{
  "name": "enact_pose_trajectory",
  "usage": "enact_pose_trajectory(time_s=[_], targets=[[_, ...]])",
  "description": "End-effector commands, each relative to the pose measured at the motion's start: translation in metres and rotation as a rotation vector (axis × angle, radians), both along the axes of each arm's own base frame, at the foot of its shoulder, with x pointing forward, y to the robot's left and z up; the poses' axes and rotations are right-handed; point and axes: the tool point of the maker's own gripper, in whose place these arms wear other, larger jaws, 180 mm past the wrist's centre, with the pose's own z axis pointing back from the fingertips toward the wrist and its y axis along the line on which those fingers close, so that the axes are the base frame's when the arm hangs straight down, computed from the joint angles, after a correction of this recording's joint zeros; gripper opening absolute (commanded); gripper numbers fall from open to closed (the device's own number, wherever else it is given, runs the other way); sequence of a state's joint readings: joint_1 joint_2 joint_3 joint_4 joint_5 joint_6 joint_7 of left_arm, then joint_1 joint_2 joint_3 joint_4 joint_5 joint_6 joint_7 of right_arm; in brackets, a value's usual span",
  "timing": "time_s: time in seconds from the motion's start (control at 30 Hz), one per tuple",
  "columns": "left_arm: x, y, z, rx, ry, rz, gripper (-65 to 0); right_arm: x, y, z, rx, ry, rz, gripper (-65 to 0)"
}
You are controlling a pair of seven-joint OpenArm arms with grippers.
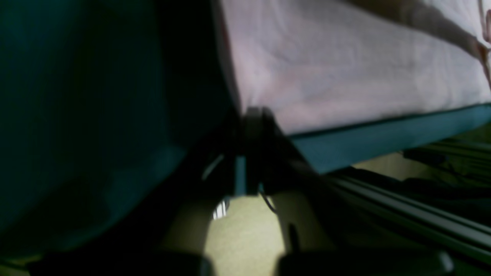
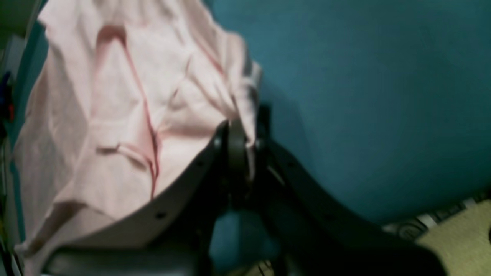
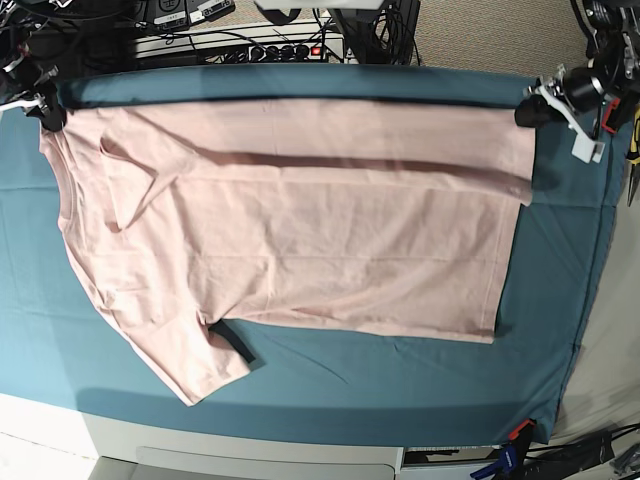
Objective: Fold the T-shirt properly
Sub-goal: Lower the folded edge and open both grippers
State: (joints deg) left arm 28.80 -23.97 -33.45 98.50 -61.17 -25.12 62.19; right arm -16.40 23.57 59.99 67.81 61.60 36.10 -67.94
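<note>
The pale pink T-shirt (image 3: 300, 220) lies spread with its plain side up on the teal table cloth (image 3: 400, 370), collar end to the left. My left gripper (image 3: 527, 112) is at the shirt's far right corner. In the left wrist view its fingers are shut (image 1: 253, 115) on the corner of the T-shirt (image 1: 345, 76). My right gripper (image 3: 48, 118) is at the far left corner, shut (image 2: 241, 134) on a bunched edge of the T-shirt (image 2: 115, 115). The far edge hangs slightly raised between them, with a shadow band under it.
A power strip with cables (image 3: 240, 40) lies behind the table's far edge. Tools (image 3: 632, 150) hang beyond the right edge. Clamps (image 3: 515, 435) grip the cloth at the front right corner. Beige floor (image 1: 241, 237) shows below the table edge.
</note>
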Motion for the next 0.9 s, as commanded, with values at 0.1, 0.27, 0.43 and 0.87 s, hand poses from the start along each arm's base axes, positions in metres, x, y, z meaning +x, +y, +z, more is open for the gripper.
enact_pose_trajectory(time_s=[0.1,0.27,0.43,0.87], targets=[[-0.005,0.005,0.004,0.013,0.002,-0.009,-65.0,-0.003,-0.010,0.014,-0.031,-0.018,0.007,-65.0],[-0.013,0.003,0.000,0.011,0.026,-0.015,-65.0,-0.016,-0.009,0.009,-0.027,0.018,0.010,-65.0],[-0.022,0.002,-0.004,0.009,0.050,-0.016,-65.0,-0.022,-0.007,0.008,-0.017,0.028,0.014,-65.0],[-0.038,0.002,-0.009,0.009,0.091,-0.018,-65.0,-0.023,-0.005,0.006,-0.008,0.041,0.023,-65.0]])
